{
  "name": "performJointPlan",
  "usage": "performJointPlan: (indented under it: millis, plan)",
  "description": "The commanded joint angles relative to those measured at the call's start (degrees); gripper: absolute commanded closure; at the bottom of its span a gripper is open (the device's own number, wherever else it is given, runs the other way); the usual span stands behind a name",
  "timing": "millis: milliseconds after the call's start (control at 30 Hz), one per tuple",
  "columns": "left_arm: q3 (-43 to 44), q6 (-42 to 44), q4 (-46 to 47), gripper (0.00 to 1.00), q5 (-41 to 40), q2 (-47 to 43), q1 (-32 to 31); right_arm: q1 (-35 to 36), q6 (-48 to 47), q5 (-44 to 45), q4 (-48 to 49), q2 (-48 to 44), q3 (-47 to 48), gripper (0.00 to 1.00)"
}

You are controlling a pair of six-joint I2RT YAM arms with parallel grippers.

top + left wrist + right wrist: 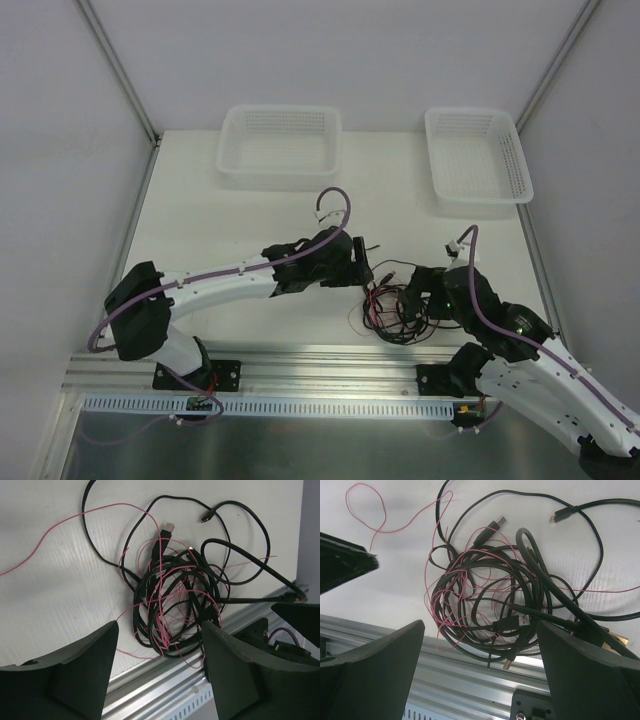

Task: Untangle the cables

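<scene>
From above we see the cables (395, 305) heaped by the near edge of the table (240, 220), between both arms. Only the wrist views show the left fingers (75, 675) and right fingers (370, 675) spread apart, grasping nothing.

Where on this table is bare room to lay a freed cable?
Bare strip between the left basket and right basket; also table between left basket and left arm. Crowded at the near edge, where the cables lie between left tool and right tool.
</scene>
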Motion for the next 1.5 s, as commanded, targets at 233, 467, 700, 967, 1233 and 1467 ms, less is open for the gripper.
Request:
performJointPlan:
  millis: [233,467,700,967,1233,1467]
  plan:
    - [9.13,-1.33,1.56,0.51,-4.47,13.81,-4.64,0.89,5.12,1.09,4.12,-2.21,-3.48,0.01]
    - [9.22,-1.59,1.04,0.74,-4.82,16.45,-5.69,1.24,5.92,-0.49,7.02,-0.72,-5.85,0.01]
    - [8.7,0.68,0.16,1.0,-6.75,12.78,-5.78,2.64,7.15,-4.8,14.65,3.76,-8.66,0.01]
    - [6.85,7.01,-6.33,1.0,-13.78,0.56,-5.6,4.14,10.48,-2.45,20.39,12.02,-11.83,0.1]
    - [7.37,12.82,-12.93,1.0,-17.3,-14.82,-0.69,2.74,14.79,0.12,16.96,16.69,-13.32,0.63]
    - [15.36,21.77,-21.19,1.0,-14.05,-27.83,11.61,0.01,15.41,1.0,14.41,15.2,-13.76,0.88]
